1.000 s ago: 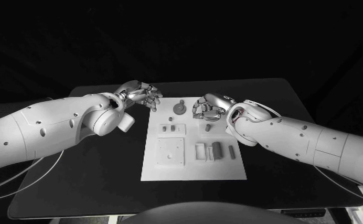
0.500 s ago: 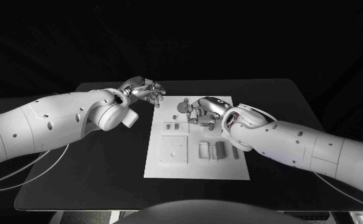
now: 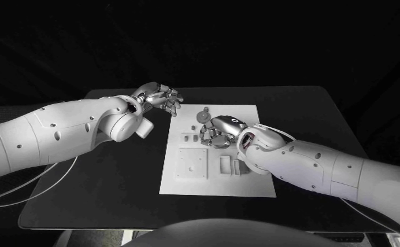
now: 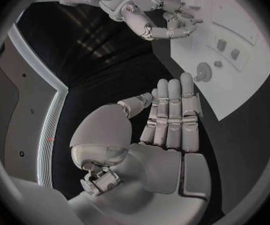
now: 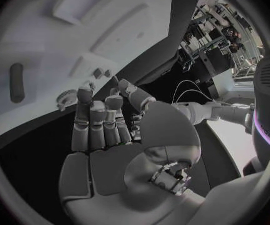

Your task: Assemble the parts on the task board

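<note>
Fingers of the left hand lie straight and side by side, holding nothing, above the black table just off the far left corner of the task board. Over the board's middle, the right hand hovers with curled fingers, pinching a small part, near a round knobbed part and two small parts beside it.

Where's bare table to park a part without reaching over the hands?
Bare black table right of the task board, beyond the right arm, and along the near edge below the board. Crowded: the board's far end, under the right hand and left hand.
</note>
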Robot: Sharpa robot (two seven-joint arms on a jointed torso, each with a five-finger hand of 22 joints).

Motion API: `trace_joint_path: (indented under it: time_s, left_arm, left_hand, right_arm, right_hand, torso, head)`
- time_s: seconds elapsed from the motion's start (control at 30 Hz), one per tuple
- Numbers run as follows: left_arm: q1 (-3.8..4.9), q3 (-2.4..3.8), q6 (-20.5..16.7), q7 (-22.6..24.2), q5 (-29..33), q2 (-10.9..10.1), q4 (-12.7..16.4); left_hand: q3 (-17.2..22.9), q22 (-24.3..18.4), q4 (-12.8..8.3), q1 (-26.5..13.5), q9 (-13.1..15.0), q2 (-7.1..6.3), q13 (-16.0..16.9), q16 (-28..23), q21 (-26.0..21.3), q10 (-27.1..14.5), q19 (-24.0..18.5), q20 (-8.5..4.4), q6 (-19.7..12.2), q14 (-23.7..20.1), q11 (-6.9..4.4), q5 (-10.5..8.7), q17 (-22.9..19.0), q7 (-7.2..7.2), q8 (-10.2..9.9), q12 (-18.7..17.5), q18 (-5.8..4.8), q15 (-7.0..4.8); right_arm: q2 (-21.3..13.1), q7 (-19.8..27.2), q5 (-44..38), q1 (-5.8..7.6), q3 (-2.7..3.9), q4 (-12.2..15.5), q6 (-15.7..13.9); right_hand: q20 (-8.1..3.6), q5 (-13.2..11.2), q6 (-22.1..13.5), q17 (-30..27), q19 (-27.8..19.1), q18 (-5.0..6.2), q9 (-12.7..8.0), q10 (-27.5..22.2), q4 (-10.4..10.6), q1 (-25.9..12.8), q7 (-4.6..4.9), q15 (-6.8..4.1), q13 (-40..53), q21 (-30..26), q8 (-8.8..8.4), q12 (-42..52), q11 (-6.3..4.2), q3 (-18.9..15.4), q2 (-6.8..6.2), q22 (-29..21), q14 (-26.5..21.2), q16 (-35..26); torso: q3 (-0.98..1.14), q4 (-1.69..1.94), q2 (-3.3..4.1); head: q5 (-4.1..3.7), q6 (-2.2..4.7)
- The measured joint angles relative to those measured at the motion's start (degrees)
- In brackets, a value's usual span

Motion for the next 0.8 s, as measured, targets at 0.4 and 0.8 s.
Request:
trace_joint_path:
  time_s: [0.4,0.8]
  left_arm:
    - [0.01,0.0,-0.1,0.0,0.0,0.1,0.0]
    - [0.01,0.01,-0.1,0.0,0.0,0.1,-0.1]
  left_hand:
    - [0.0,0.0,0.0,0.2,0.0,-0.22,0.1,0.0,0.0,0.0,0.0,0.0,0.0,0.0,0.0,0.0,0.0,0.0,0.0,0.0,-0.07,0.0]
    - [0.0,0.0,0.0,0.2,0.1,-0.22,0.1,0.0,0.0,0.0,0.0,0.0,0.0,0.0,0.0,0.0,0.0,0.0,0.0,0.0,-0.18,0.0]
  right_arm:
    - [1.3,0.1,-0.7,-1.59,-0.87,-1.8,0.0]
    - [1.7,0.1,-1.1,-1.97,-1.09,-2.1,0.1]
  right_hand:
    - [0.0,0.0,0.0,0.0,0.0,0.0,0.0,0.0,0.0,0.0,0.01,0.09,0.0,0.0,-0.15,0.0,0.0,0.0,0.0,0.0,0.1,0.0]
    - [0.01,0.0,0.2,0.0,0.0,0.01,0.0,0.0,0.0,-0.1,-0.16,0.13,0.0,0.0,0.04,0.0,0.0,0.0,-0.07,0.0,0.1,0.0]
  torso:
    - [-0.04,0.04,0.02]
    - [-0.05,0.04,0.01]
  head:
    - [0.18,-0.44]
    - [0.7,-0.77]
